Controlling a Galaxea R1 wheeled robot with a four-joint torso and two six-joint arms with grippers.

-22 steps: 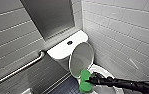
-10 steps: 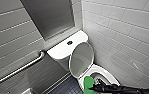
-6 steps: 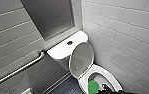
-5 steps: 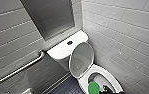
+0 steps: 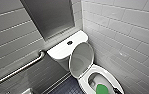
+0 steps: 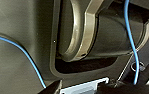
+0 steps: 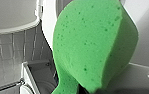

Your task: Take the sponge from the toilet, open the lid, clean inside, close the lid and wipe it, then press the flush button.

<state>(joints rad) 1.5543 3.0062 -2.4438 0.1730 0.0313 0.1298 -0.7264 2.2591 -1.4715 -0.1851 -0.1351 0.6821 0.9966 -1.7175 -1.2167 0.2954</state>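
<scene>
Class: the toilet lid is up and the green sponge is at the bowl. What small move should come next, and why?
Probably ease the sponge down against the inner wall of the toilet bowl and begin wiping. The lid already stands open, and the sponge sits over the bowl's opening, so cleaning inside seems the step at hand.

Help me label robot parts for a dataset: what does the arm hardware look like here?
By the left wrist camera: matte black shell, a curved grey-bronze bracket, two thin blue cables, a pale rectangular block. Right gripper: black where it meets the bright green foam sponge.
</scene>
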